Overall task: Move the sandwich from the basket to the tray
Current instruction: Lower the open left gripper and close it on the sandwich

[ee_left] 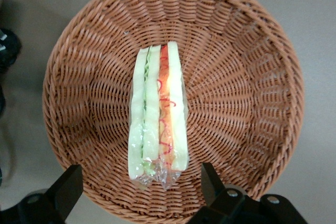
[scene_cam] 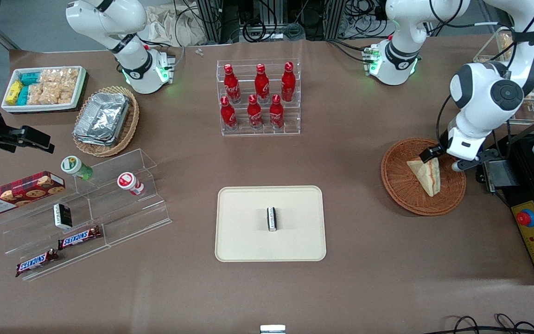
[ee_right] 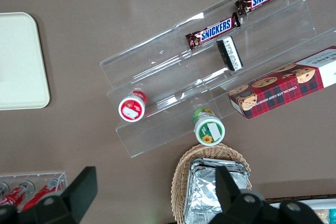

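While the sandwich (ee_left: 158, 120) stands on edge mid-basket (ee_left: 247, 77), filling layers facing up, the gripper (ee_left: 140, 187) hangs above it, fingers (ee_left: 67, 186) spread wide, clear of the wrap on either side. Tray (scene_cam: 248, 241) sits well apart toward the parked arm's end, a small black-and-white pack (scene_cam: 272, 218) on it.
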